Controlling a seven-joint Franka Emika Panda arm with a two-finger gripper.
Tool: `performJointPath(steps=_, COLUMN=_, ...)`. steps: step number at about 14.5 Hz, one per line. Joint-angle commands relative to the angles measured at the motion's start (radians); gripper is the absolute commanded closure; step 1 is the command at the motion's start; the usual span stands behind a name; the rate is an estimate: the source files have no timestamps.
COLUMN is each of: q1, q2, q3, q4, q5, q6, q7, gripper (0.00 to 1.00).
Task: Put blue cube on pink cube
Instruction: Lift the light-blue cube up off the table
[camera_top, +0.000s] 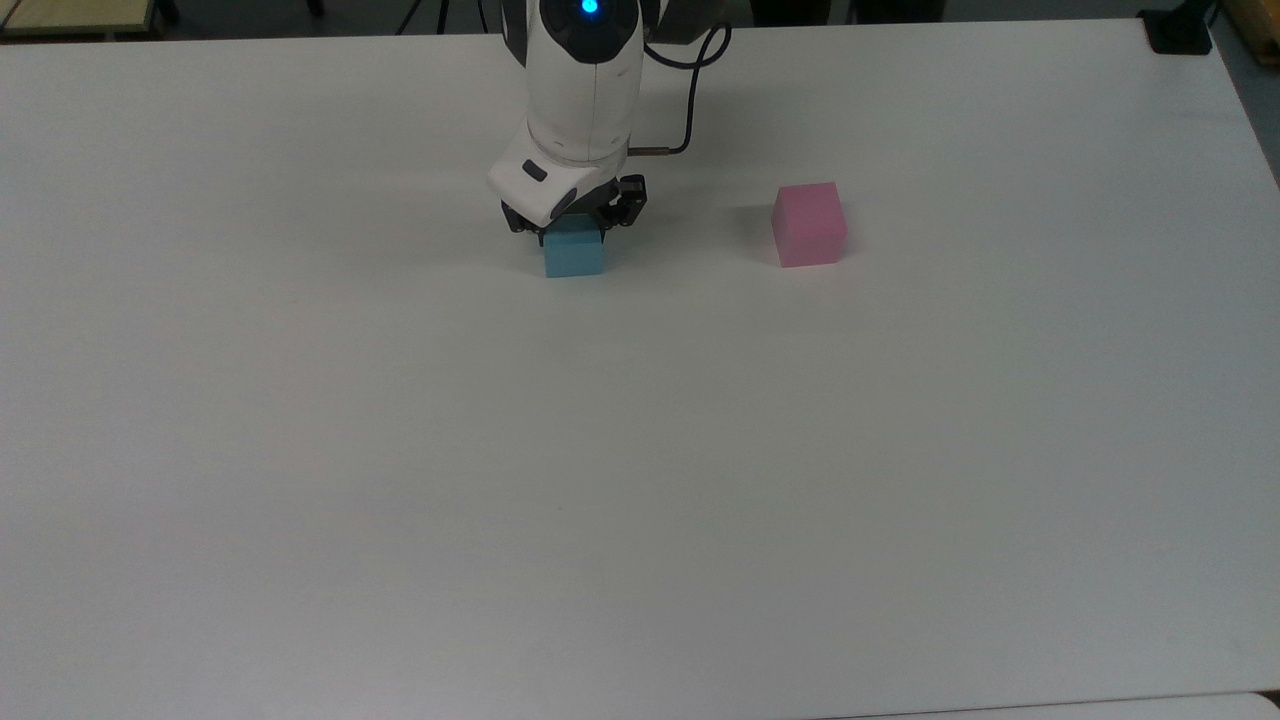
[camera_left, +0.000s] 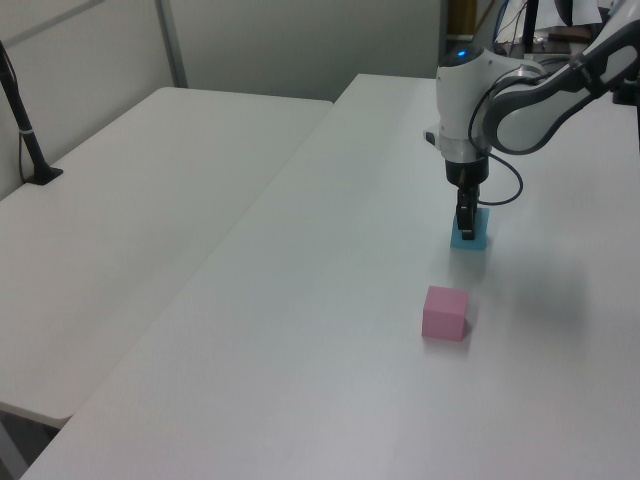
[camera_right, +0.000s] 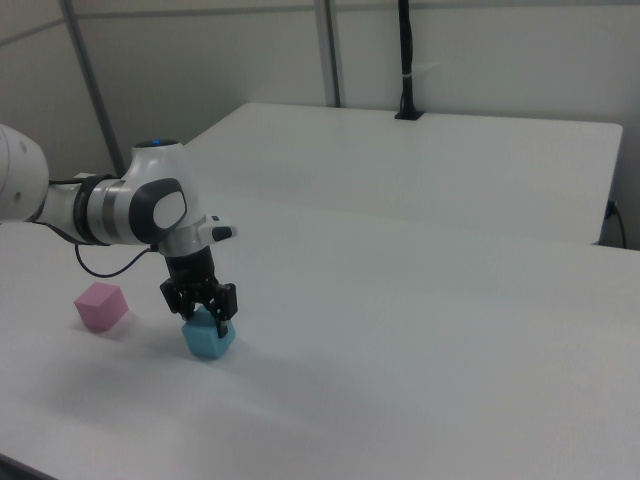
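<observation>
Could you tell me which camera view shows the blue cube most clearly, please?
The top view: the blue cube shows its front face whole, just below the pincer. In the left view the pincer covers part of it. In the right view its upper part sits between the fingers.

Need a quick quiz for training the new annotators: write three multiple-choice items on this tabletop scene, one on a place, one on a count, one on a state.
1. In the top view, where is the pink cube relative to the blue cube?
A. To the top view's right, apart from it
B. Stacked on it
C. To the top view's left, touching it

2. How many cubes are on the white table?
A. One
B. Two
C. Four

3. What is the gripper doing?
A. Clamped on the pink cube
B. Raised high over bare table
C. Down at the blue cube, fingers on either side

Answers: 1 A, bare table lies between them. 2 B, one pink and one blue. 3 C, the fingers flank the blue cube's top.
</observation>
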Motion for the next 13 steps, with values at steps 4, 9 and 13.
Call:
performJointPath(steps=4, q1=-0.002, q2=-0.112, q3=-0.021, q4=0.063, q5=-0.007, q6=-0.164, q7=-0.058, gripper=0.55)
performJointPath(steps=9, q1=-0.001, q2=-0.120, q3=-0.106, q4=0.302, q5=0.018, q6=-0.463, q7=-0.181, gripper=0.55)
performJointPath(steps=13, q1=-0.002, q2=-0.120, q3=-0.109, q4=0.353, q5=0.018, q6=-0.485, q7=-0.178, gripper=0.54)
